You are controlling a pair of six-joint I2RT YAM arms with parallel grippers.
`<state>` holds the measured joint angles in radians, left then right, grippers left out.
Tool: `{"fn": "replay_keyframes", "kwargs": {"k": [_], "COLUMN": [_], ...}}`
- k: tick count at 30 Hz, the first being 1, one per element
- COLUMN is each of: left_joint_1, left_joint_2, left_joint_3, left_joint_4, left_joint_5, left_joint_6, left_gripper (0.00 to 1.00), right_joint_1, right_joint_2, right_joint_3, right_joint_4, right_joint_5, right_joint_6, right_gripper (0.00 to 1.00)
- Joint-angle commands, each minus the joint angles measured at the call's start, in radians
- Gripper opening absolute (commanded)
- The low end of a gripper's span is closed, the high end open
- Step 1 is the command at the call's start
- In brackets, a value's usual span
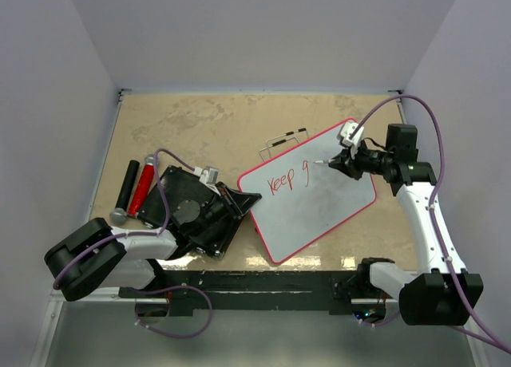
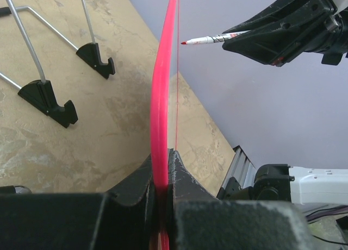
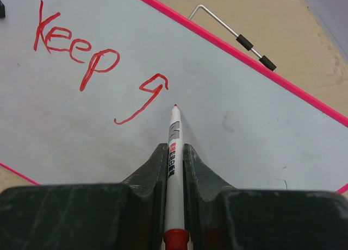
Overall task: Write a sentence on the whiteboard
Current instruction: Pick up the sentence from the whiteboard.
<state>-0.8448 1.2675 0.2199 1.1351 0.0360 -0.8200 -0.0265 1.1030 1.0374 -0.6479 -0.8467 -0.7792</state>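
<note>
The whiteboard (image 1: 319,203), white with a thin red rim, is held tilted above the table; it also shows in the right wrist view (image 3: 228,114). On it the sentence (image 1: 286,180) reads "Keep g" in red (image 3: 76,49). My left gripper (image 1: 242,202) is shut on the board's left red rim (image 2: 161,125). My right gripper (image 1: 342,161) is shut on a white marker with a red tip (image 3: 174,147). The marker tip (image 3: 175,106) hovers just right of the "g", close over the board. The marker also shows in the left wrist view (image 2: 215,39).
A black ribbed slab (image 1: 190,210) lies under the left arm. A black cylinder (image 1: 127,185) and a red cylinder (image 1: 143,185) lie at the far left. A wire stand with black clips (image 1: 283,140) lies behind the board, also in the left wrist view (image 2: 49,98).
</note>
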Motion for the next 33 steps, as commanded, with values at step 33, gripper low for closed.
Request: {"fn": "replay_keyframes", "kwargs": {"k": [33], "left_joint_1": [0.007], "left_joint_2": [0.001], "left_joint_3": [0.004], "left_joint_4": [0.017], "left_joint_5": [0.085], "left_joint_6": [0.062], "left_gripper": [0.0], "right_joint_1": [-0.003], "right_joint_2": [0.011], "right_joint_3": [-0.017], "right_joint_4": [0.014], "right_joint_5": [-0.005], "right_joint_6": [-0.061], "right_gripper": [0.0]}}
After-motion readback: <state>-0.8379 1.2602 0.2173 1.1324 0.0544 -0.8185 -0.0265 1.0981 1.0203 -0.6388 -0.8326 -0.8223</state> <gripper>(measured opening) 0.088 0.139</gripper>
